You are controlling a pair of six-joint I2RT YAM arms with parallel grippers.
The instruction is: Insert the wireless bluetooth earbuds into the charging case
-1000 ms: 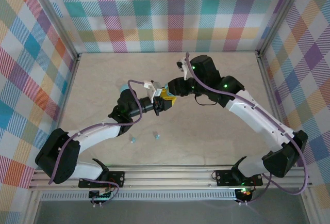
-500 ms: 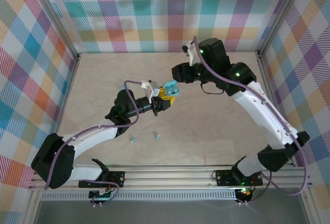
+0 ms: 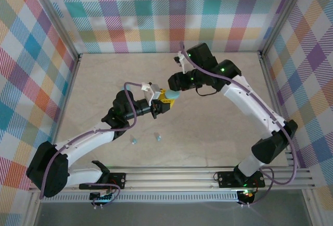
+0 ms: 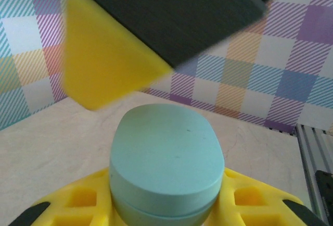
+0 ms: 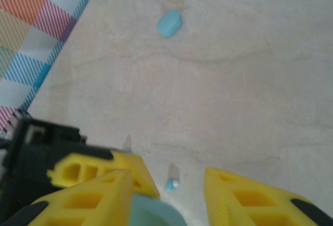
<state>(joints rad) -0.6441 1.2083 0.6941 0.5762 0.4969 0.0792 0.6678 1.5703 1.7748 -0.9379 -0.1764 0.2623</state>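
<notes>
Around the charging case (image 3: 173, 94), held above the middle of the table (image 3: 218, 132), the surface lies bare on every side and the plaid walls (image 3: 156, 12) stand well off. Two earbuds (image 3: 134, 141) lie nearer my bases than the case. My left gripper (image 3: 166, 102) is clamped on the case, forearm stretched toward it, while my right arm arches in from beyond the case, my right gripper (image 5: 166, 195) part open just above it.

2 earbuds (image 3: 134, 141) (image 3: 157, 138), 2 blue cases (image 4: 166, 163) (image 5: 169, 23), 2 arms (image 3: 93, 137) (image 3: 250, 106).
</notes>
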